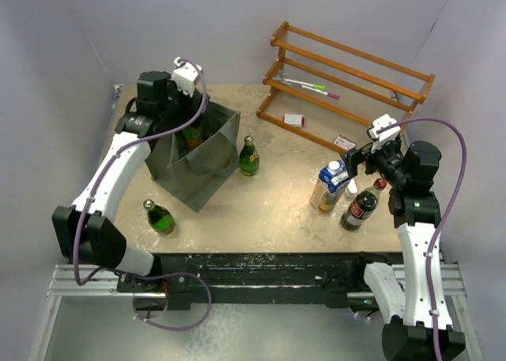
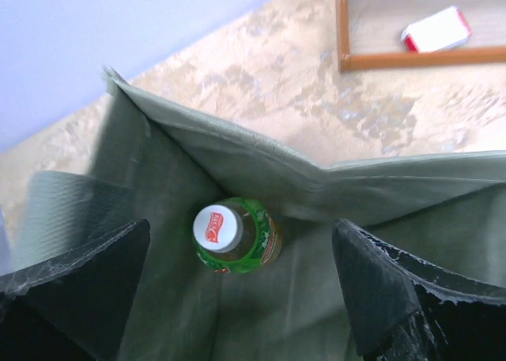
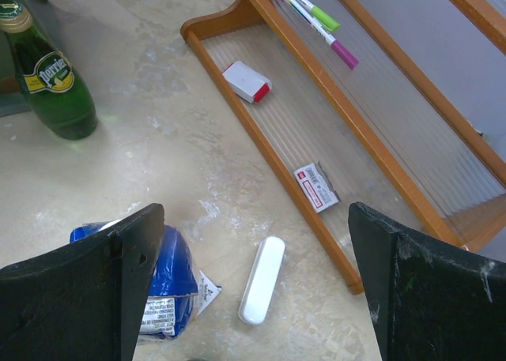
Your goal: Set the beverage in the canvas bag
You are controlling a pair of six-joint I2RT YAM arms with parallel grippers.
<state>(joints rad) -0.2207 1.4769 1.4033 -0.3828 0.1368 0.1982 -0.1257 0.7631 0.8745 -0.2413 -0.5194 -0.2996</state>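
The dark grey-green canvas bag (image 1: pixel 207 165) stands open at the table's left. My left gripper (image 1: pixel 188 118) hangs open over its mouth. In the left wrist view the gripper (image 2: pixel 242 258) is empty, its fingers (image 2: pixel 87 286) spread wide above a green-labelled bottle with a white cap (image 2: pixel 236 235) that stands upright inside the bag (image 2: pixel 261 171). That bottle also shows in the top view (image 1: pixel 192 136). My right gripper (image 1: pixel 356 162) is open and empty above the carton (image 1: pixel 330 186); the right wrist view shows it (image 3: pixel 254 254) over a white oblong object (image 3: pixel 262 280).
A green Perrier bottle (image 1: pixel 249 157) stands right of the bag, also in the right wrist view (image 3: pixel 47 73). Another green bottle (image 1: pixel 160 217) stands front left. A cola bottle (image 1: pixel 362 207) and a small white bottle (image 1: pixel 350 189) stand by the carton. A wooden rack (image 1: pixel 348 80) is back right.
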